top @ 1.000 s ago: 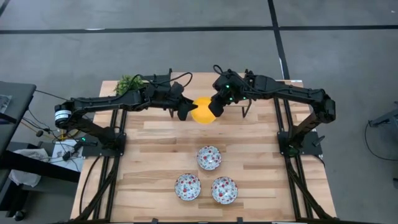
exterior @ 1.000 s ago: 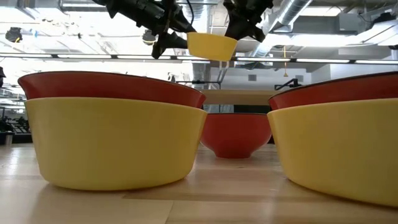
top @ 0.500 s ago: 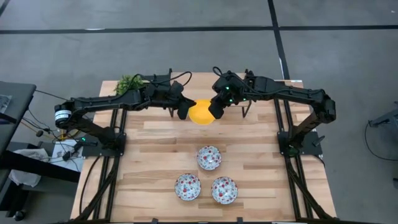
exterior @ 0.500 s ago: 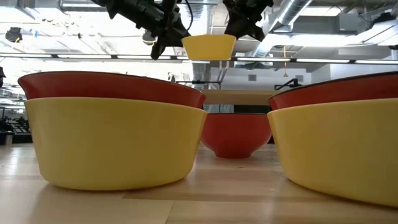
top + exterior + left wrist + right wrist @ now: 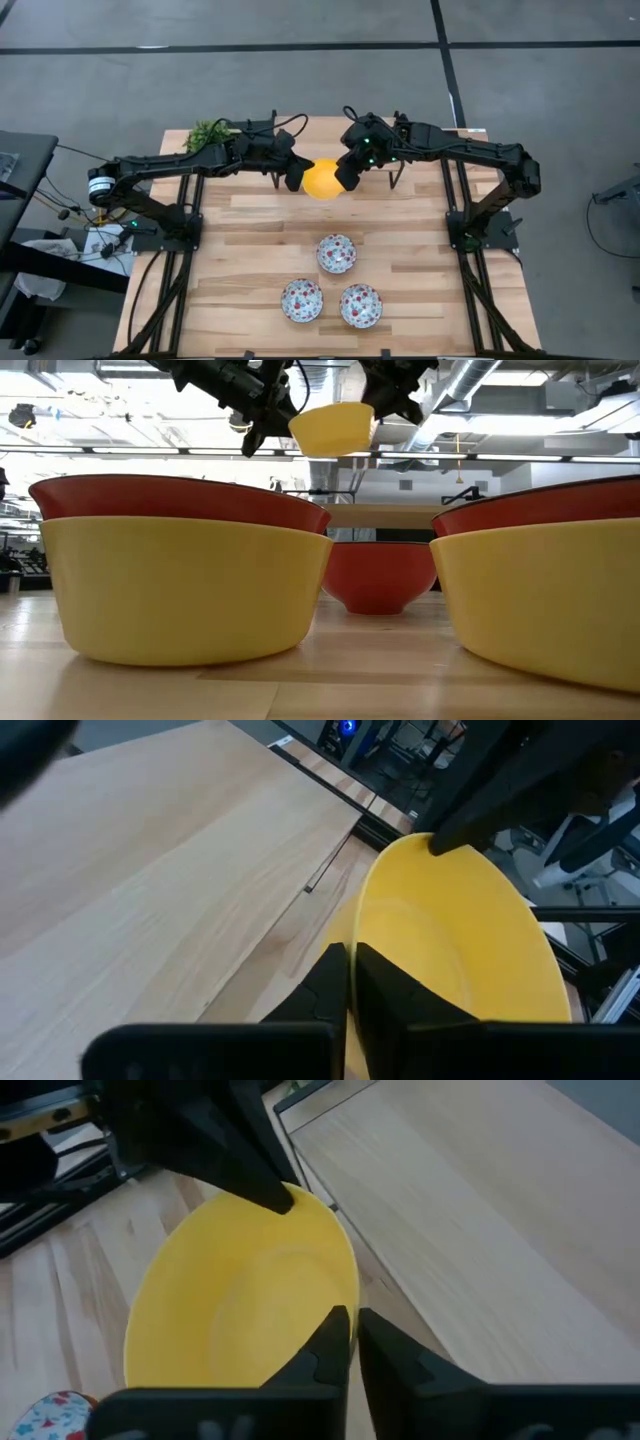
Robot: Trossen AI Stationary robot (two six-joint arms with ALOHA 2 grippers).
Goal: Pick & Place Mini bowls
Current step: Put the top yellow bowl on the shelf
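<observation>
Both arms reach inward, meeting mid-air — left end effector (image 5: 293,178) and right end effector (image 5: 345,176) each clamped.

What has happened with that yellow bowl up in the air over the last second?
The yellow bowl has tipped: it hung level between the two arms, now its rim leans to one side. It also drifted slightly toward the left arm. The left end effector has just closed on the rim, and the right end effector stays clamped on the opposite rim. The three floral bowls and the potted plant have not moved.
</observation>
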